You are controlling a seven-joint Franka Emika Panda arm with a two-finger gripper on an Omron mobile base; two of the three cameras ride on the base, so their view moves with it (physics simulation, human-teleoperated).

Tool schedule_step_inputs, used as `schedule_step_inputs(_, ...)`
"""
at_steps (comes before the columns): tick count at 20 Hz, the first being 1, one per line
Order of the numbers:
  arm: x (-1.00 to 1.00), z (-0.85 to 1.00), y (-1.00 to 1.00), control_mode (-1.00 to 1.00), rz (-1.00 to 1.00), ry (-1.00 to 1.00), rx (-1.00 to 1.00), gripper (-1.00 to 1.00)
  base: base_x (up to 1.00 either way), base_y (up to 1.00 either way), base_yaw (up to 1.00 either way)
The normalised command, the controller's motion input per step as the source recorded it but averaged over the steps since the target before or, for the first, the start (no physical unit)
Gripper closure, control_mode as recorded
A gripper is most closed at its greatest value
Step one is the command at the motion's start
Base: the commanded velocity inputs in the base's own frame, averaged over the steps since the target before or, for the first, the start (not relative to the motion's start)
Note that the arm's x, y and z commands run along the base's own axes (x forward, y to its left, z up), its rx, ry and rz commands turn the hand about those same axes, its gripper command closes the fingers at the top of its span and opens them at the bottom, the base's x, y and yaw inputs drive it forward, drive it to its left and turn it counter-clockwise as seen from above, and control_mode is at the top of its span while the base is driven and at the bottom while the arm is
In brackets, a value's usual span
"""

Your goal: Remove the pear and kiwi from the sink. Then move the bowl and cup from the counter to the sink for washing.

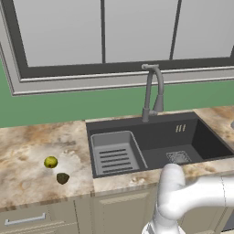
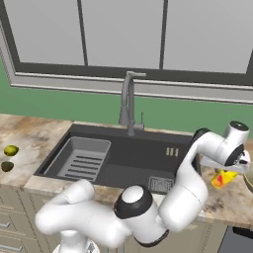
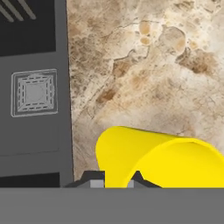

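One white arm, folded low in front of the sink (image 2: 123, 158) and bent up to the right, its wrist level over the counter (image 3: 144, 78) on the sink's right side. Gripper (image 3: 114, 178) clenched on the rim of a yellow cup (image 3: 153, 159), which lies tilted just ahead of the fingertips. Bowl (image 2: 249, 175) immediately beyond the hand, at the right base view's edge. Pear (image 1: 50, 162) and kiwi (image 1: 62, 178) well apart from the hand, close together on the counter across the basin.
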Motion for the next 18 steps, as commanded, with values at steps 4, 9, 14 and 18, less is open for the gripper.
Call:
schedule_step_inputs(4,-0.14,0.27,0.25,-1.0,0.0,-0.03,-0.05,1.0,0.0,0.0,0.0)
schedule_step_inputs(9,-0.24,0.35,0.17,-1.0,0.0,-0.07,-0.18,1.0,0.0,0.0,0.0)
schedule_step_inputs(14,-0.28,0.26,0.27,-1.0,0.0,-0.13,-0.19,1.0,0.0,0.0,0.0)
schedule_step_inputs(18,-0.2,0.16,0.37,-1.0,0.0,-0.18,-0.08,1.0,0.0,0.0,0.0)
